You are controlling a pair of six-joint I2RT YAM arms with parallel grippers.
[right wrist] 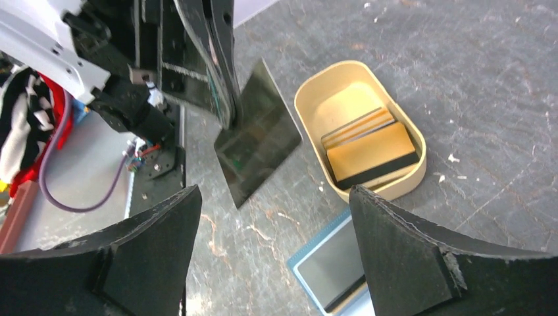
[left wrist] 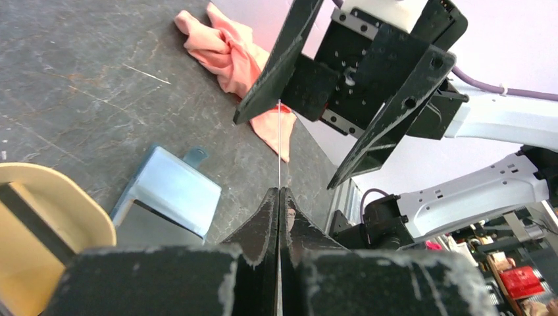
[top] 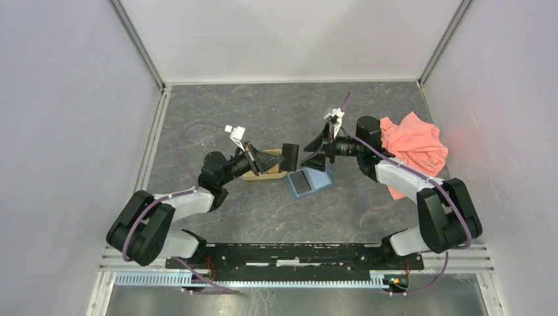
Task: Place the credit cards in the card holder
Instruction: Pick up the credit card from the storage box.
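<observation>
My left gripper (top: 279,160) is shut on a dark credit card (top: 289,153), held upright above the table. In the left wrist view that card (left wrist: 279,145) shows edge-on as a thin line rising from the closed fingertips (left wrist: 271,204). My right gripper (top: 310,151) faces it with jaws wide apart and nothing between them. In the right wrist view the card (right wrist: 260,138) hangs just beyond the open fingers (right wrist: 158,224). The teal-blue card holder (top: 308,181) lies open on the table below both grippers, with a dark card (right wrist: 329,263) in it. More yellow-gold and dark credit cards (right wrist: 368,141) lie in a tan tray.
The tan oval tray (top: 266,175) sits left of the card holder, under the left gripper. A pink cloth (top: 414,148) lies crumpled at the right by the right arm. White walls close in the table on three sides.
</observation>
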